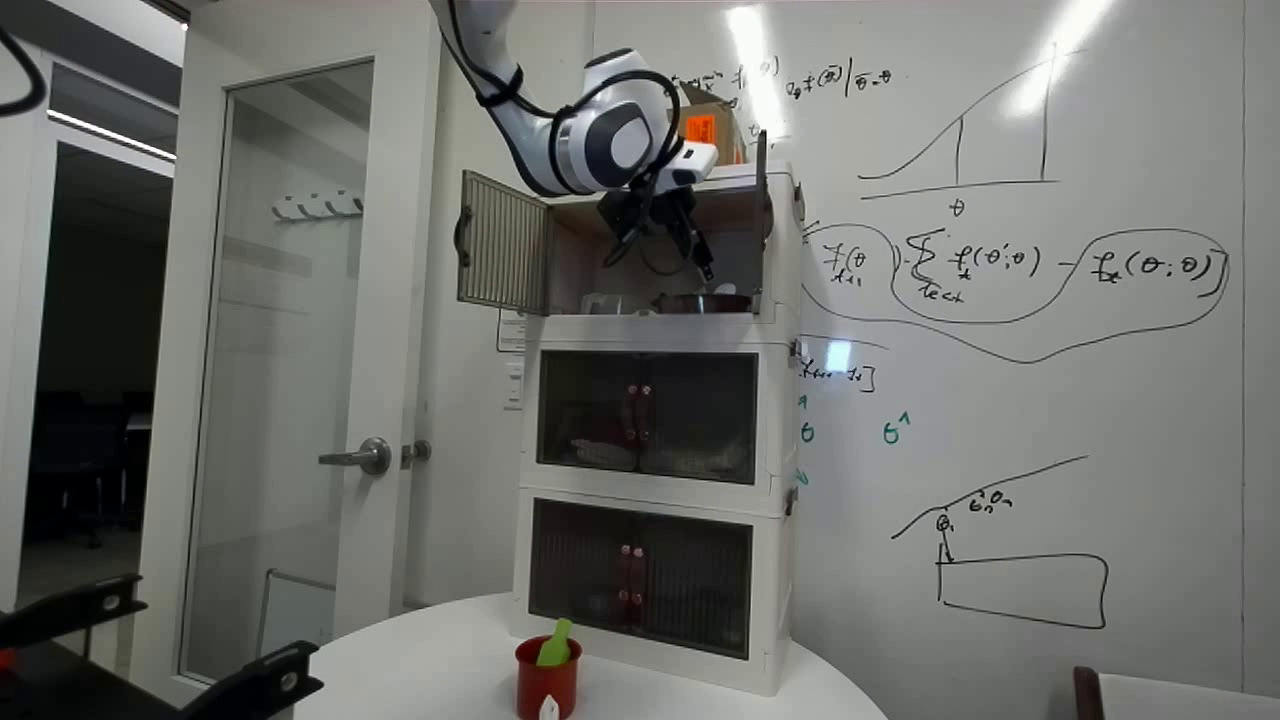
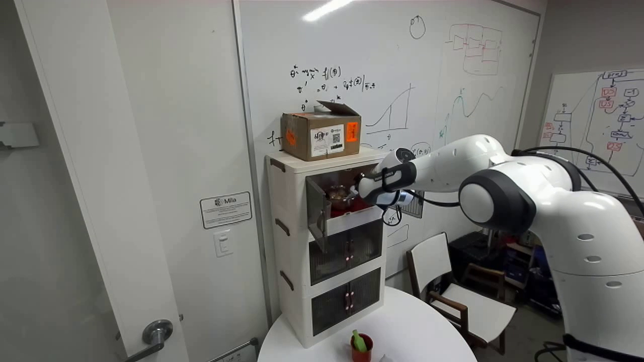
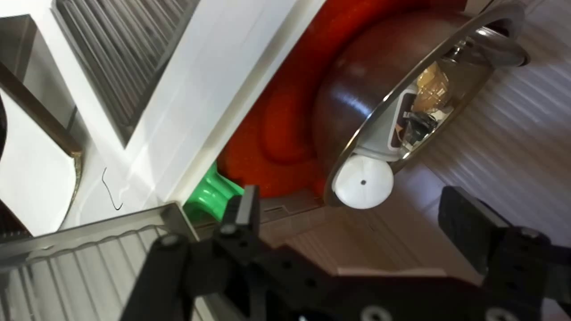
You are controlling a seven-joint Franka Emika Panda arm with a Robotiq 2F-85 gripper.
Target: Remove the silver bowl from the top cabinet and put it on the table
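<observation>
The silver bowl (image 3: 352, 84) stands in the top cabinet on a red surface, with a white round piece and small items inside. The bowl also shows in both exterior views (image 1: 700, 303) (image 2: 341, 202). The top cabinet (image 1: 640, 328) (image 2: 287, 193) has its grey doors (image 1: 505, 245) swung open. My gripper (image 3: 350, 200) is open, its fingers wide apart with nothing between them. It reaches into the cabinet (image 1: 680, 245), above and close to the bowl's rim; I cannot tell whether it touches. The table (image 1: 430, 650) (image 2: 422, 332) is below the cabinet.
A cardboard box (image 1: 705, 125) (image 2: 322, 133) sits on top of the cabinet. A green object (image 3: 212, 194) lies beside the red surface (image 3: 276, 147) inside. A red cup (image 1: 547, 680) (image 2: 362, 350) with a green utensil stands on the table. Two closed dark-fronted compartments are below.
</observation>
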